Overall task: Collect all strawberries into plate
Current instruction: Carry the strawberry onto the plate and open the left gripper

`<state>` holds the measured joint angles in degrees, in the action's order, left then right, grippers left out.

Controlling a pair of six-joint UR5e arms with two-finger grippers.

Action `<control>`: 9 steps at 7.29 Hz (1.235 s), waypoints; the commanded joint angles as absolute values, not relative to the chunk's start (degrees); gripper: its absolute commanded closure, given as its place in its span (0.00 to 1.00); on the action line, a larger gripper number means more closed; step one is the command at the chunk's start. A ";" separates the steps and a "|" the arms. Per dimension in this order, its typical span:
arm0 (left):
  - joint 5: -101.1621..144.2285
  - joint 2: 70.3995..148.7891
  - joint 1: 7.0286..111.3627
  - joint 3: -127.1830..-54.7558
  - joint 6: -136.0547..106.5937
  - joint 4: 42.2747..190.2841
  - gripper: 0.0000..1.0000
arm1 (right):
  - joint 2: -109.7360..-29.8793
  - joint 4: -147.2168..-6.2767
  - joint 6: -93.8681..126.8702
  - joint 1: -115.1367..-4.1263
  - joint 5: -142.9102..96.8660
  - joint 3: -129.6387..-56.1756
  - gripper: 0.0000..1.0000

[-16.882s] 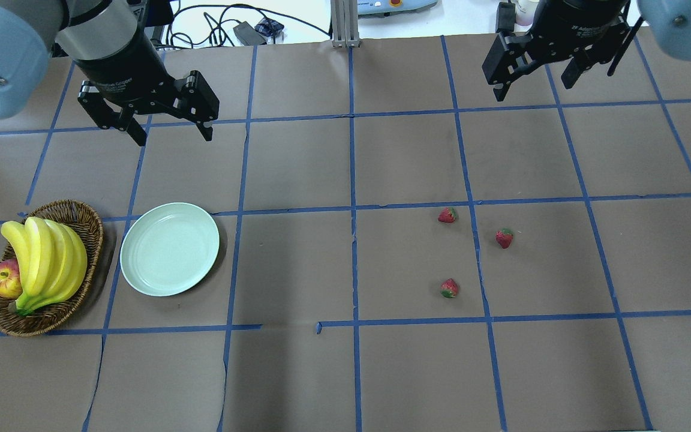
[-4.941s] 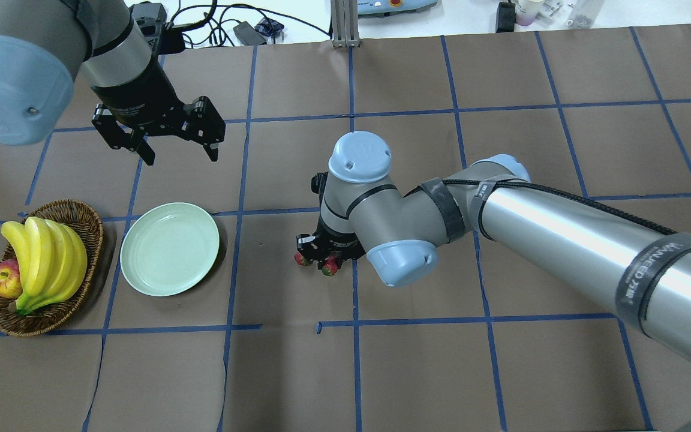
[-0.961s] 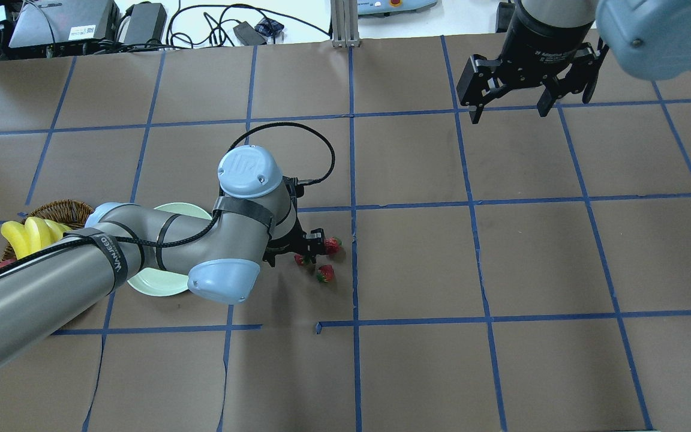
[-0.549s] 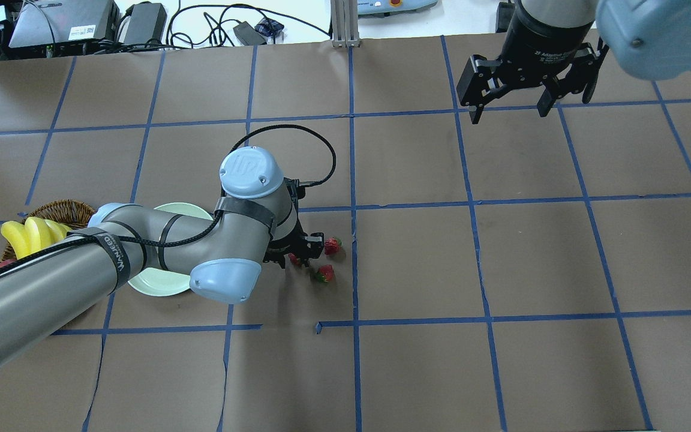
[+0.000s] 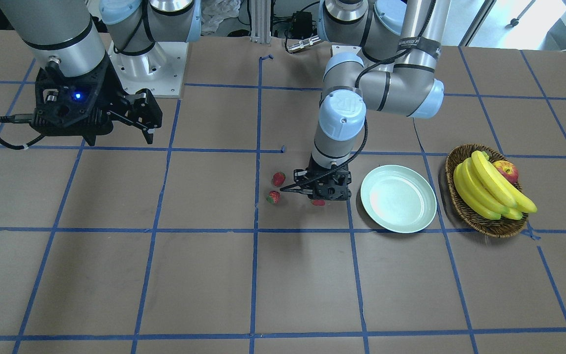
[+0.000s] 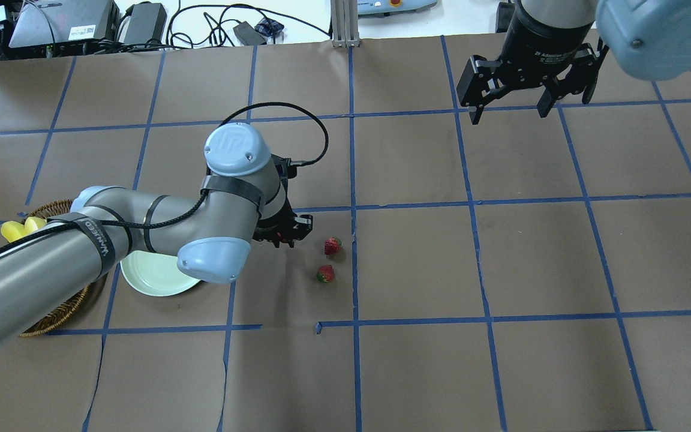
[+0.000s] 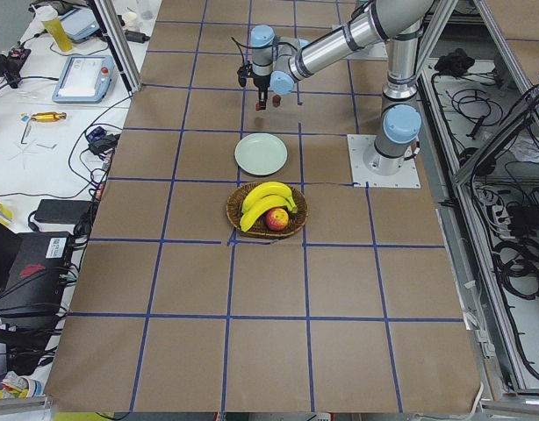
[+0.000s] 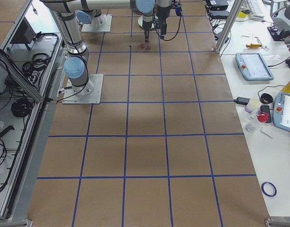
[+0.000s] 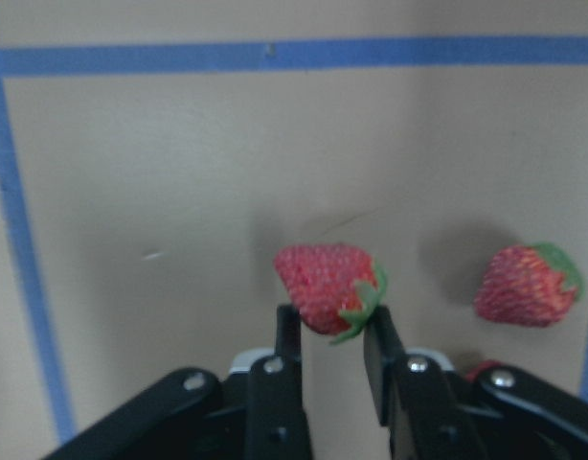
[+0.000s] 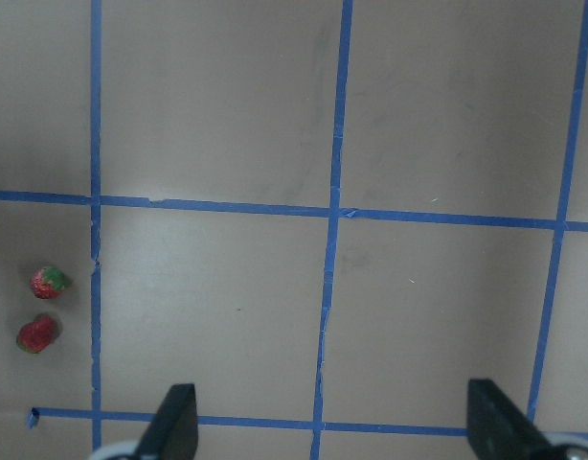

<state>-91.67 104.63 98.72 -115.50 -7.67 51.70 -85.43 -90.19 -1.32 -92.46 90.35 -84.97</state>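
Note:
My left gripper is shut on one strawberry, pinched at the fingertips just above the brown table. It also shows under the gripper in the front view. Two other strawberries lie on the table just right of that gripper in the overhead view. The pale mint-green plate is empty, close to the left gripper, and partly hidden by the left arm in the overhead view. My right gripper is open and empty, high over the far right of the table.
A wicker basket with bananas and an apple stands just beyond the plate, away from the strawberries. The left arm stretches over the plate and the basket. Blue tape lines grid the table.
My left gripper has closed on one strawberry and drawn back a little from the other two, towards the plate side. The right arm has not moved.

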 commanded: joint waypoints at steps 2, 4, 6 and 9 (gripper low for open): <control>-100.34 99.33 88.45 -116.36 1.13 60.88 1.00 | -85.34 -90.18 -1.32 -92.46 90.35 -84.99 0.00; -100.37 100.01 86.57 -120.13 2.38 60.91 0.34 | -85.34 -90.26 -1.32 -92.46 90.35 -84.90 0.00; -99.76 99.41 87.44 -119.62 2.03 60.91 0.00 | -85.34 -90.26 -1.32 -92.46 90.35 -84.99 0.00; -92.56 101.06 100.05 -116.55 -2.60 56.02 0.00 | -85.43 -90.18 -1.32 -92.46 90.35 -84.99 0.00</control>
<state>-94.97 100.05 94.11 -117.73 0.24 59.03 -85.36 -90.25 -1.32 -92.46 90.35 -84.99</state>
